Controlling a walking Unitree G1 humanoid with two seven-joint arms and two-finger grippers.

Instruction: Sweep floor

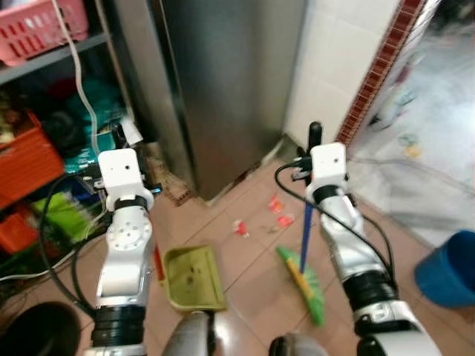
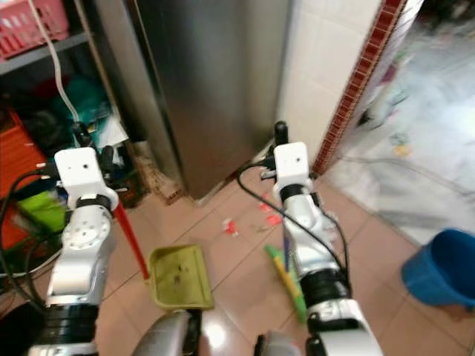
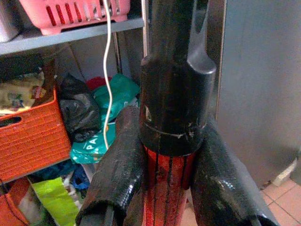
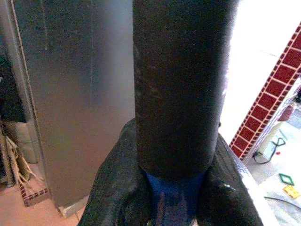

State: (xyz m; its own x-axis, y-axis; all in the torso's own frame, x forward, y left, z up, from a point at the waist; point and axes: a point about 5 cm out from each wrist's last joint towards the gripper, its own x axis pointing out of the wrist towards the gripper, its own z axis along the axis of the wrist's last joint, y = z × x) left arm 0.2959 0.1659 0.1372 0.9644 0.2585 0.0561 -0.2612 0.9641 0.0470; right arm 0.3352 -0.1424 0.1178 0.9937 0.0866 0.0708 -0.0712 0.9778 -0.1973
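My right gripper [image 4: 171,188] is shut on the blue broom handle [image 1: 305,233] just below its black top grip [image 1: 315,135]. The green broom head [image 1: 304,283] rests on the tiled floor [image 1: 245,297] to the right of the dustpan. My left gripper [image 3: 164,188] is shut on the red dustpan handle [image 2: 130,233], under its black cap [image 3: 175,80]. The olive-green dustpan [image 1: 193,278] lies flat on the floor between my arms. Red and white scraps of litter [image 1: 260,219] lie beyond the dustpan, near the base of the steel fridge [image 1: 223,81].
A shelf rack at the left holds a pink basket [image 1: 37,26], an orange crate [image 1: 26,163] and bags. A blue bucket [image 1: 449,267] stands at the right. A white tiled wall [image 1: 334,52] with a red brick edge [image 1: 375,74] borders a doorway. A dark round object [image 1: 37,330] sits at my lower left.
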